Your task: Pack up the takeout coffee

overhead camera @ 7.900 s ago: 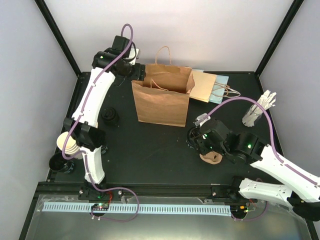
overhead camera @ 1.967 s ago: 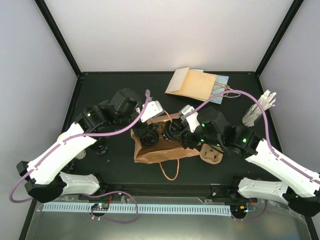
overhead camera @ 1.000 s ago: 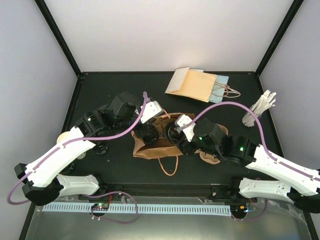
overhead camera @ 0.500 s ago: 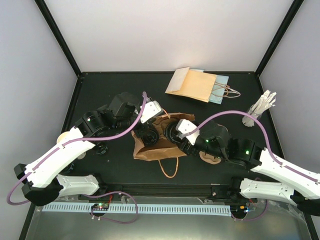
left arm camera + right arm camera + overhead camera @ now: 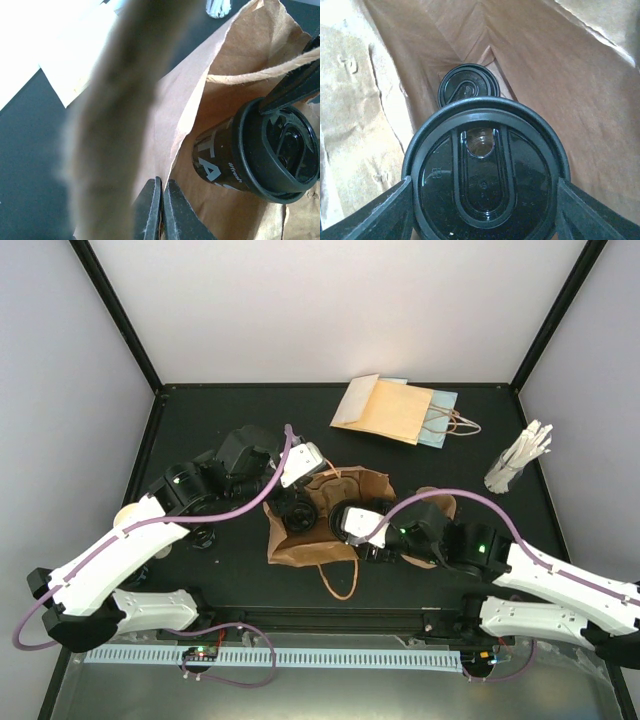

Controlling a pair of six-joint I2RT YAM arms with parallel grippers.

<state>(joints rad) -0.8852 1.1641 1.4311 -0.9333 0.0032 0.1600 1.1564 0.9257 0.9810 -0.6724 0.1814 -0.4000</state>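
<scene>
A brown paper bag (image 5: 310, 540) stands upright mid-table, its mouth facing up. My left gripper (image 5: 297, 506) is shut on the bag's upper edge (image 5: 190, 130), the fingers (image 5: 150, 210) pinching the paper. My right gripper (image 5: 352, 524) is shut on a takeout coffee (image 5: 482, 175), a cup with a black lid, gripped at the sides by both fingers (image 5: 395, 212). That cup (image 5: 270, 150) sits in the bag's mouth, and its black sleeve (image 5: 215, 157) shows white lettering. A second lidded coffee (image 5: 468, 87) stands deeper inside the bag.
Flat paper bags (image 5: 395, 410) lie at the back. A white bundle of stirrers (image 5: 518, 460) stands at the right. A stack of paper cups (image 5: 128, 512) peeks out from under my left arm at the table's left edge.
My right gripper has carried the lidded cup toward the near edge and further into the bag's mouth. The left gripper has kept its hold on the bag edge.
</scene>
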